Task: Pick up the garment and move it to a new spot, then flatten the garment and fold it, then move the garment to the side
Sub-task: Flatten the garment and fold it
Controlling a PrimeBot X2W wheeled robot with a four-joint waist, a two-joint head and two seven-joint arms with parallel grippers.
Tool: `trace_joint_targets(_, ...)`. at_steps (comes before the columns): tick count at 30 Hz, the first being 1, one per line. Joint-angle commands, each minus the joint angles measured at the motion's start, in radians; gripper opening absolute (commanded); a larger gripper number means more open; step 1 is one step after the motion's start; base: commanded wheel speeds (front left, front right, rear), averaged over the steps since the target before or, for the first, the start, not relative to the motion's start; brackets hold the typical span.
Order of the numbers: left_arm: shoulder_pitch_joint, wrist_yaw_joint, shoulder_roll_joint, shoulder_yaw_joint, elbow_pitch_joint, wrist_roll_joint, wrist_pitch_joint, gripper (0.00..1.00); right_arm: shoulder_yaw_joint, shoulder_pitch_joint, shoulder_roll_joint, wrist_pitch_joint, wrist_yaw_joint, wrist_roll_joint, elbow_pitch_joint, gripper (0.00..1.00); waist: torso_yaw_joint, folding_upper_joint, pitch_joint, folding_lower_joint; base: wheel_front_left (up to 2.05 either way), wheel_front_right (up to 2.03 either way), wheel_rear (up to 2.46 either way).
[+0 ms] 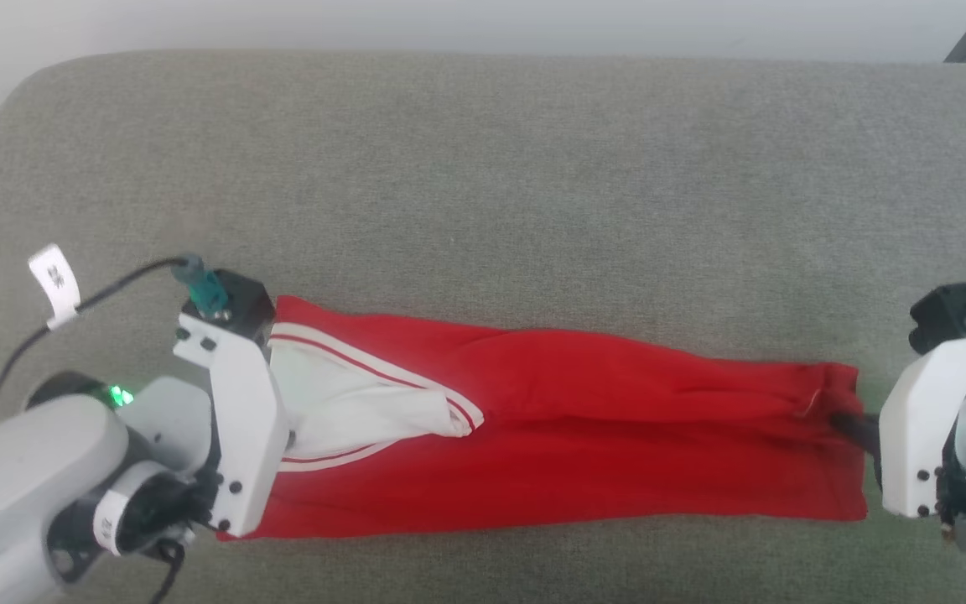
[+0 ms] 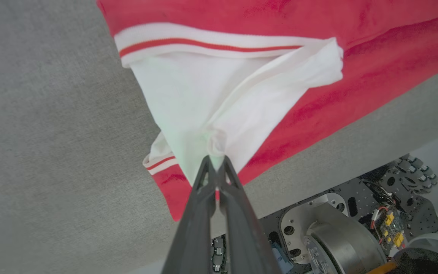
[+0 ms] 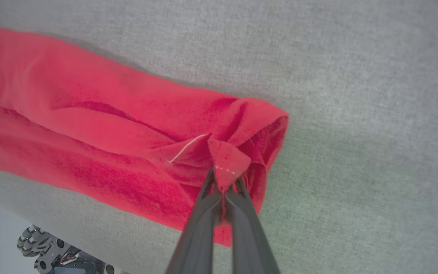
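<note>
Fingers first: on the left gripper (image 2: 215, 163) the two dark fingers (image 2: 198, 217) are clamped tight together. Pinched between their tips is a bunched fold of the white lining (image 2: 188, 99) of the garment (image 2: 375, 57). Over on the other side, the right gripper (image 3: 224, 182) matches it. Its fingers (image 3: 203, 224) are squeezed onto a small turned-up flap of red cloth at the garment's opposite end, just beside a loose white thread (image 3: 186, 148). Both ends gripped, then!

From the head view, the red cloth is drawn out long and narrow across the near part of the grey cushion (image 1: 483, 168), with a gripper at each end. Long creases run along its length. At the left end it gapes open and the lining spills out in a white wedge, bordered by white trim with a thin red stripe (image 2: 203, 43). A second strip of the same trim runs below the wedge. The right end is gathered into puckers where the fingers bite it. Whether the pinched ends are lifted clear of the cushion, I cannot tell.

The garment's near edge runs close to the cushion's front edge, and past that edge the left wrist view catches the robot's wheeled base (image 2: 337, 228). On the left arm a green light (image 1: 120, 394) glows, and a black cable (image 1: 114, 281) loops away carrying a white tag (image 1: 55, 285).
</note>
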Motion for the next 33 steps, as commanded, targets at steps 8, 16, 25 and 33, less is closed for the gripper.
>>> trace_joint_targets(8,0.111,-0.035,-0.051,-0.012,0.123,-0.047,-0.089,0.57,-0.008,0.036,0.060,-0.012,0.000,-0.035,0.041,0.20,-0.024,0.0000,-0.006,0.0000,0.00,0.00,0.00)
trace_joint_targets(16,0.141,-0.089,-0.086,0.022,0.216,-0.052,-0.191,1.00,0.009,0.016,0.056,-0.074,0.000,-0.046,0.099,1.00,-0.022,0.0000,-0.041,0.0000,0.00,0.00,0.00)
trace_joint_targets(25,0.176,-0.115,-0.048,0.087,0.229,-0.013,-0.391,1.00,-0.021,0.030,0.058,-0.128,0.000,-0.042,0.086,1.00,-0.008,0.0000,-0.095,0.0000,0.00,0.00,0.00)
trace_joint_targets(33,0.273,-0.129,-0.023,0.147,0.275,0.024,-0.660,1.00,-0.080,0.046,0.060,-0.197,0.000,-0.060,0.097,1.00,-0.001,0.0000,-0.118,0.0000,0.00,0.00,0.00)
